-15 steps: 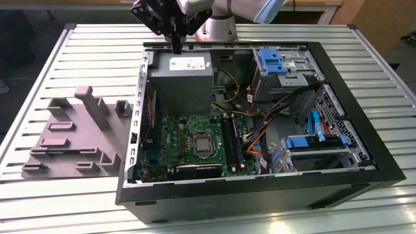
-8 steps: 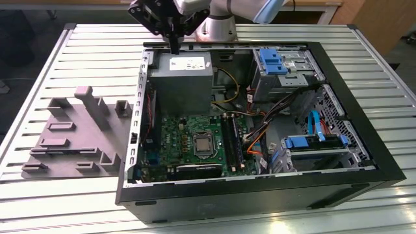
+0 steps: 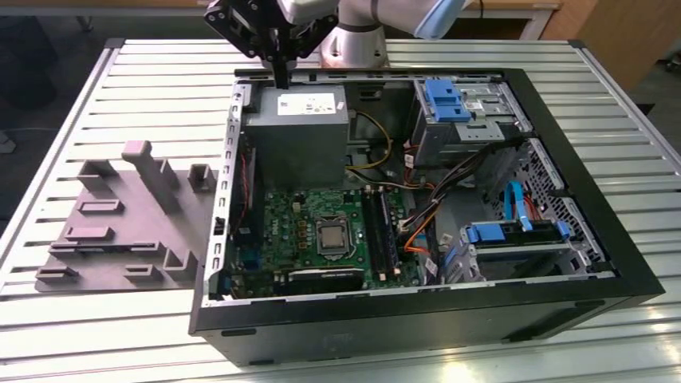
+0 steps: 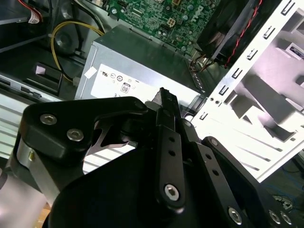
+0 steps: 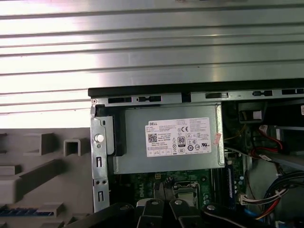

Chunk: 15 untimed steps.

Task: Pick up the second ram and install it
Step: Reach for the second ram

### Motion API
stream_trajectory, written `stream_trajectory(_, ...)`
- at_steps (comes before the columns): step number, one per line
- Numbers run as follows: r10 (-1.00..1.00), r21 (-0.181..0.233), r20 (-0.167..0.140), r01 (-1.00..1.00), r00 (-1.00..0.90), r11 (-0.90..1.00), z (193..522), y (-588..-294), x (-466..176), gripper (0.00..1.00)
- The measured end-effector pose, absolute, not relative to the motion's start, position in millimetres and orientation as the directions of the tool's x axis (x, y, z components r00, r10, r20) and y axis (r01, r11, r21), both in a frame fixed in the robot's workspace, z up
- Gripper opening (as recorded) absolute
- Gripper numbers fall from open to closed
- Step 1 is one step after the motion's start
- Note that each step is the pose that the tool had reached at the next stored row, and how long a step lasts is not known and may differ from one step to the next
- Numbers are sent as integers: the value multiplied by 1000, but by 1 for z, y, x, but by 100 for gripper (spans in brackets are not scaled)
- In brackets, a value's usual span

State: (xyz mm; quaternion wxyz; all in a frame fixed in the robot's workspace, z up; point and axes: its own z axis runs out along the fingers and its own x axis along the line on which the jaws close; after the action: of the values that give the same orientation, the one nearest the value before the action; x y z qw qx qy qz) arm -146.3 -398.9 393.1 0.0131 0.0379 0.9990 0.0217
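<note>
Robotics lab bench, exterior view: slatted aluminium worktable [image 3: 139, 72] across the frame, opened desktop computer case [image 3: 426, 323] at centre, grey fixture plate [image 3: 117, 231] at left — robot arm base [image 3: 356, 40] at upper centre.

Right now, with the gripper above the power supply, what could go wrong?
The gripper hangs above the power supply and case rim; a straight drop would likely hit them. Orange cables lie beside the memory slots and could snag. The fixture has tall posts to clear.
</note>
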Motion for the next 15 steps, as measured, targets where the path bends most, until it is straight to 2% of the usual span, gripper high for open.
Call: stream_trajectory(15,76,44,-25,75,-997,996,393,-399,-154,11)
